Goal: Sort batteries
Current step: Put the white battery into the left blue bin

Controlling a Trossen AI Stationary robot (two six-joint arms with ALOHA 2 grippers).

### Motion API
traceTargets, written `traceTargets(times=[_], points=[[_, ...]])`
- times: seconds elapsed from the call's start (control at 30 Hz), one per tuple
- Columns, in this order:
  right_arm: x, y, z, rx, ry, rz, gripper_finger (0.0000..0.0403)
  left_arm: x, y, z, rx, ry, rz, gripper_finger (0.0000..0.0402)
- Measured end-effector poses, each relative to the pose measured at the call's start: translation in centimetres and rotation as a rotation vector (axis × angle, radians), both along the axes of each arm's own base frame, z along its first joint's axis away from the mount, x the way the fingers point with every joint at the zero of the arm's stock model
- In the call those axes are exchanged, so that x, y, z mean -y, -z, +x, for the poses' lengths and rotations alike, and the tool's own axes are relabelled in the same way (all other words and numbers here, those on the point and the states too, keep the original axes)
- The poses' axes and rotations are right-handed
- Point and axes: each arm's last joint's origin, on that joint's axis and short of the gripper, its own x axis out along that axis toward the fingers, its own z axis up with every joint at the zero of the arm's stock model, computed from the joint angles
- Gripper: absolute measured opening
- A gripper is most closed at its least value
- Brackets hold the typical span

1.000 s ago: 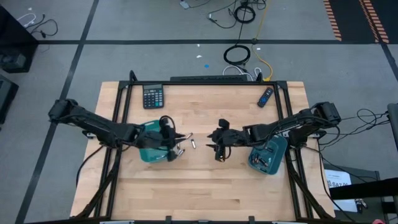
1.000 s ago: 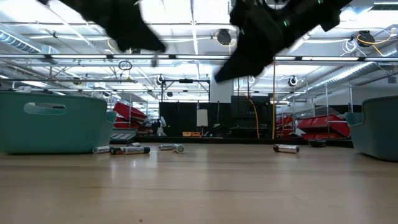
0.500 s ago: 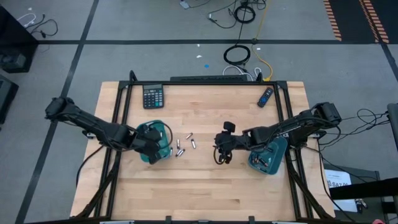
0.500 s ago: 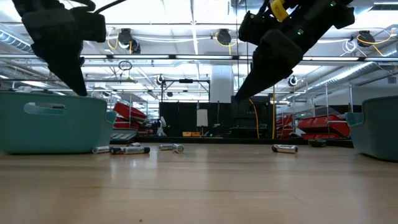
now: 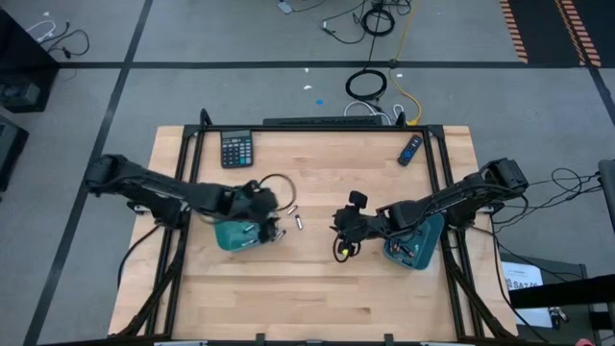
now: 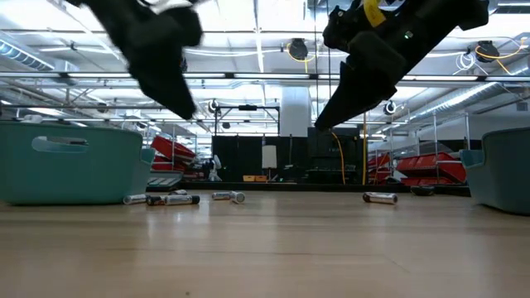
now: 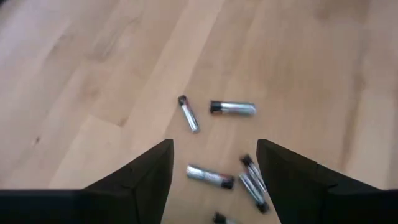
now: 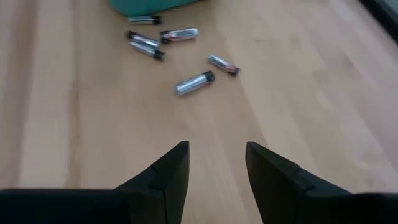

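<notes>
Silvery batteries lie loose on the wooden table, just beside the left teal tray. The left gripper hovers above them, fingers spread wide, holding nothing. The right gripper hangs near the table's middle, also parted and empty, beside the right teal tray.

1. The table under me is pale wood, smooth, faintly grained.
2. The batteries look like shiny metal.
3. My left fingers are matt black.
4. The teal bin looks like smooth plastic.
</notes>
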Motion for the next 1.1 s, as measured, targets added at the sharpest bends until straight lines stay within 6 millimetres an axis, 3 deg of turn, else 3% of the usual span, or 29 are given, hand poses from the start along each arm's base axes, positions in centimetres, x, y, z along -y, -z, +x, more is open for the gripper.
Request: traceTargets(times=[0.13,0.27,0.5,0.73,1.1], points=[[0.3,-0.1,-0.4,-0.013,0.052,-0.043,0.0148,-1.2,1.4,2.9,-0.038,-0.014,-0.065,0.0242],[0.5,-0.9,-0.9,-0.014,0.058,-0.073,0.0148,-1.1,2.8,5.1,-0.106,0.034,-0.074,0.0242],[3.3,-0.4,-3.5,-0.289,0.127,0.081,0.0138,-0.4,3.8,7.4,-0.131,0.077,-0.103,0.0242],[6.0,1.5,-3.4,-0.454,0.139,0.208,0.0130,-0.5,3.0,8.1,-0.094,0.073,-0.041,0.0242],[7.5,5.0,-1.9,-0.529,0.152,0.291,0.0130,0.3,2.9,8.0,-0.110,0.117,-0.021,0.0242]])
